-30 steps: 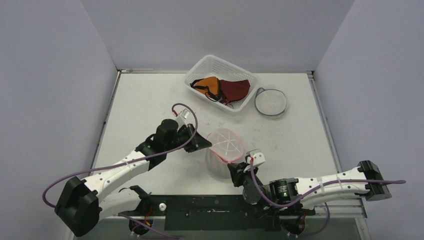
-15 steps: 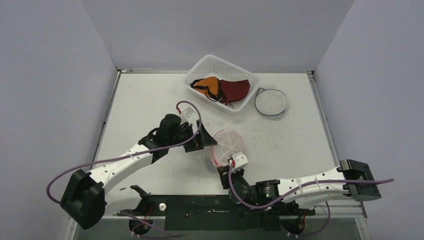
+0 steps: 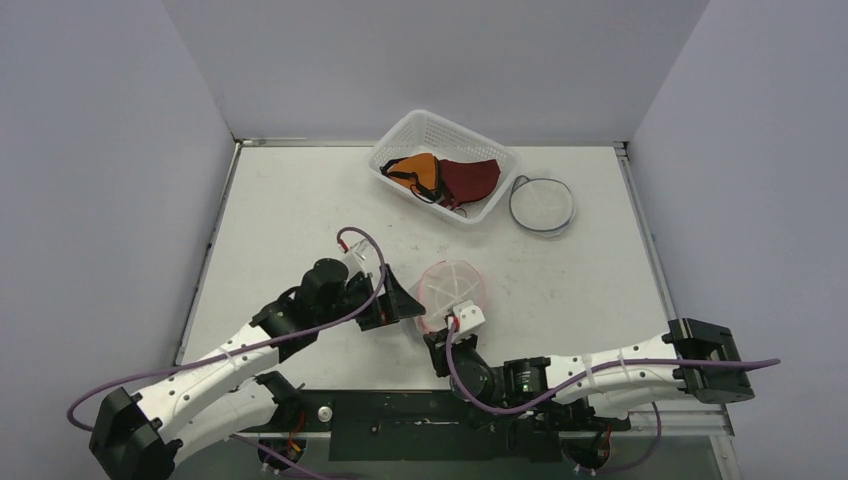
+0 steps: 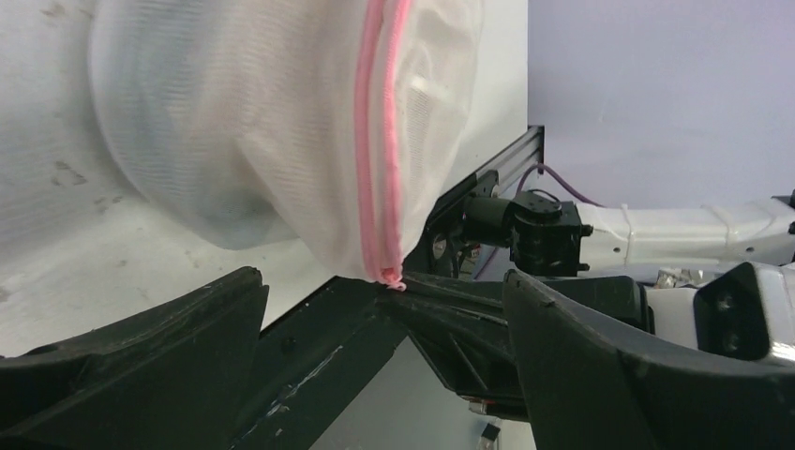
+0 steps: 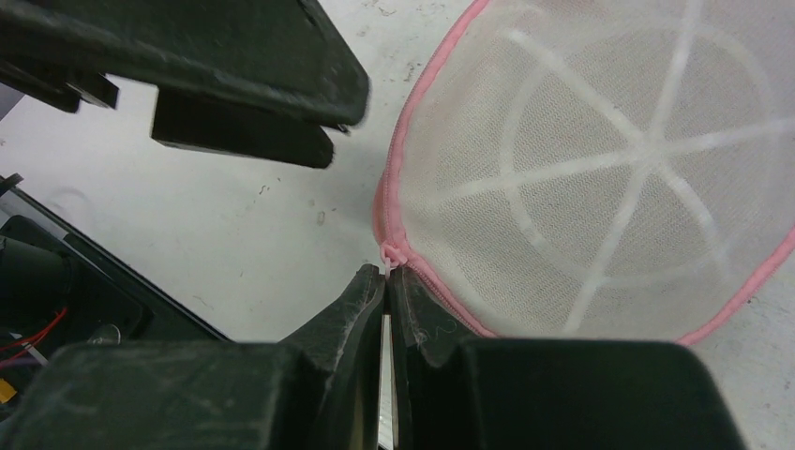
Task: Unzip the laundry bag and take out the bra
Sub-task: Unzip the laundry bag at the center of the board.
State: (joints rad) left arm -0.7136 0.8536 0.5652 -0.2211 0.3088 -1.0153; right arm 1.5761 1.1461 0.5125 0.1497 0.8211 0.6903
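The laundry bag point(image 3: 455, 288) is a round white mesh pouch with a pink zipper point(image 4: 380, 141), lying mid-table. My right gripper point(image 5: 387, 272) is shut on the small zipper pull point(image 5: 387, 253) at the bag's near-left edge, and it shows at that edge from above point(image 3: 432, 332). My left gripper point(image 4: 380, 281) stands wide open just left of the bag point(image 4: 281, 122), with nothing between its fingers point(image 5: 234, 66); from above it is at the bag's left side point(image 3: 405, 300). The bra is hidden; nothing shows clearly through the mesh point(image 5: 581, 159).
A white plastic basket point(image 3: 400, 140) at the back holds an orange and a dark red garment point(image 3: 470, 178). A flat round mesh bag with a dark rim point(image 3: 541, 203) lies to its right. The black base rail point(image 3: 420, 425) runs along the near edge.
My left gripper has opened, let go of the bag's left edge and drawn back a little. The right gripper has slid left along the bag's near edge with the zipper pull.
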